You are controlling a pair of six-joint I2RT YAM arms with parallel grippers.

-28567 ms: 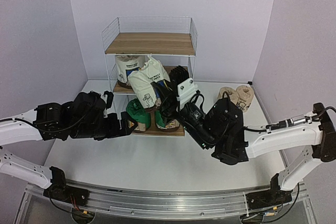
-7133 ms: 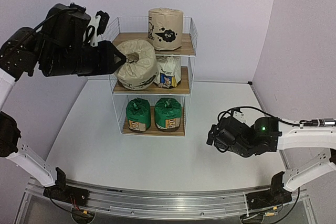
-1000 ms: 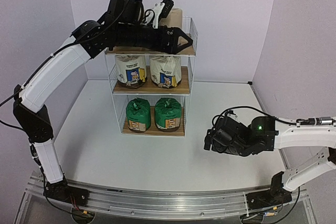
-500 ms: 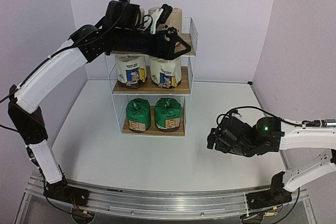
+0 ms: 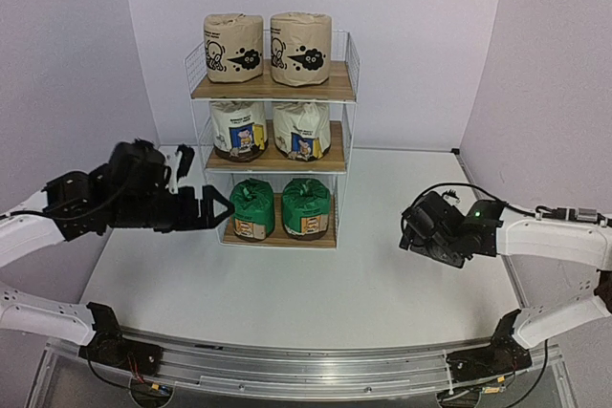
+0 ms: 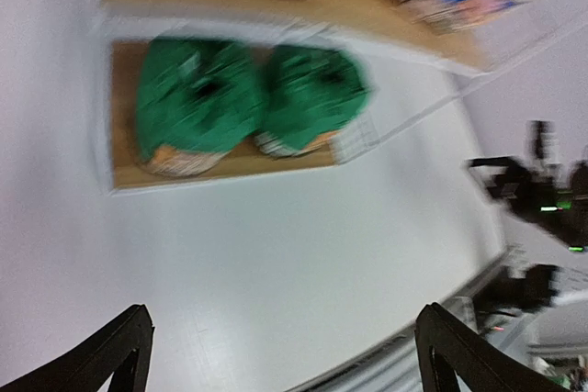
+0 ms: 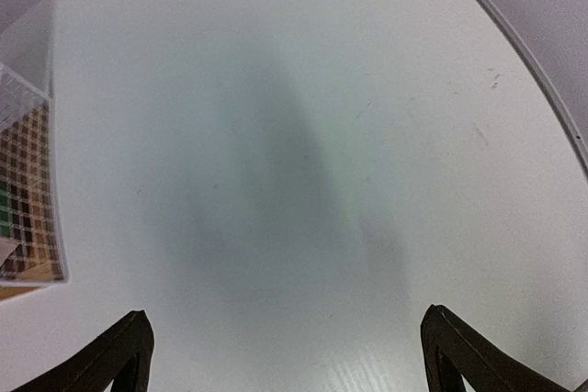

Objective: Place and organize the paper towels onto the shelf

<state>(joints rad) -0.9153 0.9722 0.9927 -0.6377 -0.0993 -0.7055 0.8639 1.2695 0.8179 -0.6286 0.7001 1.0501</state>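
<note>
Six paper towels (image 5: 301, 47) fill the shelf (image 5: 273, 94): tan pair (image 5: 234, 47) top, white pair (image 5: 239, 129) middle, green pair (image 5: 254, 207) bottom. Left hand (image 5: 222, 209), spread apart, hovers beside the green pair; right hand (image 5: 413, 232), spread too, hangs over the bench (image 5: 363, 279) at right.

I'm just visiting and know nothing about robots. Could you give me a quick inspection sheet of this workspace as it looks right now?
Surface: white table, with the shelf standing at its back.
Job's things: shelf holds six rolls, two per tier: tan rolls on top, white rolls in the middle, green rolls at the bottom.
Clutter: nothing seen.
Grippers: left gripper open and empty, near the green rolls; right gripper open and empty, over bare table.
Cables: black cable looping over the right arm; thin wires at the near edge.
Surroundings: plain pale walls on three sides.
</note>
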